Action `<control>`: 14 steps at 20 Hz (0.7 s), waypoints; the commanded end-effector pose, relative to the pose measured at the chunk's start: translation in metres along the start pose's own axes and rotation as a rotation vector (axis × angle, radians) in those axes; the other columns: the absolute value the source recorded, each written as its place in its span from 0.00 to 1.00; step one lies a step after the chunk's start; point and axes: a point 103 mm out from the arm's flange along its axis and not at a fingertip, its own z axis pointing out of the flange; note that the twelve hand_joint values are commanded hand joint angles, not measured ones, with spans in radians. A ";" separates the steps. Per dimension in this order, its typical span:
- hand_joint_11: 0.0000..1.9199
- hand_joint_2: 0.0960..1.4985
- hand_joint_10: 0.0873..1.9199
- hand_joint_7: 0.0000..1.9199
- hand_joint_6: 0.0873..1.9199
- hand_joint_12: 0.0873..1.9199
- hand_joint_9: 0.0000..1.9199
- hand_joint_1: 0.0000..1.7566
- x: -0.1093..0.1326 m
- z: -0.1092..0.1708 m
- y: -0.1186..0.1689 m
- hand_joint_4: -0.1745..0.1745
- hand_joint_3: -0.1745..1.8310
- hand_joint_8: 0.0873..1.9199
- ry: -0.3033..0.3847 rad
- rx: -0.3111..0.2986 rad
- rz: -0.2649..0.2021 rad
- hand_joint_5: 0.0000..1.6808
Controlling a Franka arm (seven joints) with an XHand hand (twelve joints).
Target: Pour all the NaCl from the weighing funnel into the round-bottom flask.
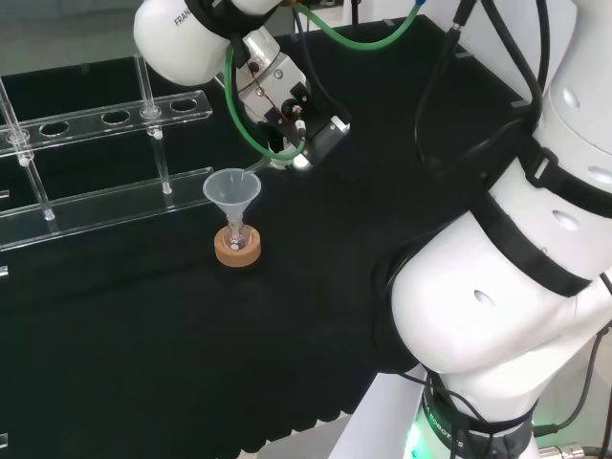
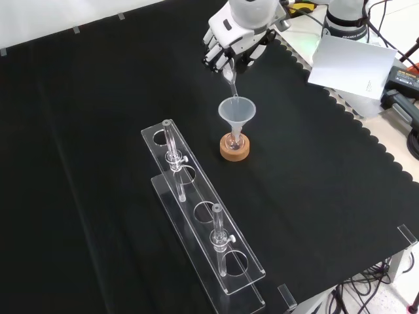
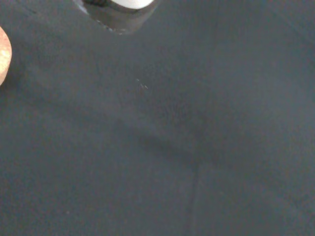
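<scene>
Black cloth-covered tabletop [image 2: 98, 131], carrying a long clear plastic tube rack [image 2: 203, 222] that runs diagonally across the front view, and, just right of the rack's far end in that view, a round cork ring stand [image 2: 234, 149]. In the head view the stand [image 1: 237, 248] lies to the right of the rack [image 1: 96, 163], nearer the arm.

On the stand sits the small clear round-bottom flask [image 2: 234, 140], its bulb mostly hidden by the cork and the glass. A clear conical funnel [image 2: 236, 111] stands upright in the flask's neck, mouth open upward [image 1: 232, 187].

The black and white hand [image 2: 232, 42] hangs above and beyond the funnel in the front view, up and to the right of it in the head view [image 1: 287, 105]. Its fingers are curled round a slender clear weighing funnel [image 2: 230, 82], pinching the upper end. The weighing funnel's long axis slopes downward from the hand toward the conical funnel, and its lower tip [image 1: 251, 172] sits just at the funnel's rim, over the open mouth.

Judged from this, the pour is under way or about to begin; whether any NaCl remains in the weighing funnel cannot be told. The coming move turns on keeping the tip inside the rim while the slope steepens.
</scene>
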 end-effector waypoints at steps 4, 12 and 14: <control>0.49 0.66 0.06 0.33 0.03 0.46 0.56 0.65 0.004 -0.003 0.000 1.00 0.00 0.31 -0.041 0.006 0.001 0.88; 0.49 0.66 0.06 0.33 0.03 0.46 0.55 0.65 0.007 -0.005 0.001 1.00 0.00 0.31 -0.077 0.024 0.007 0.88; 0.49 0.66 0.06 0.33 0.03 0.46 0.55 0.65 0.009 -0.006 0.001 1.00 0.00 0.31 -0.090 0.023 0.007 0.88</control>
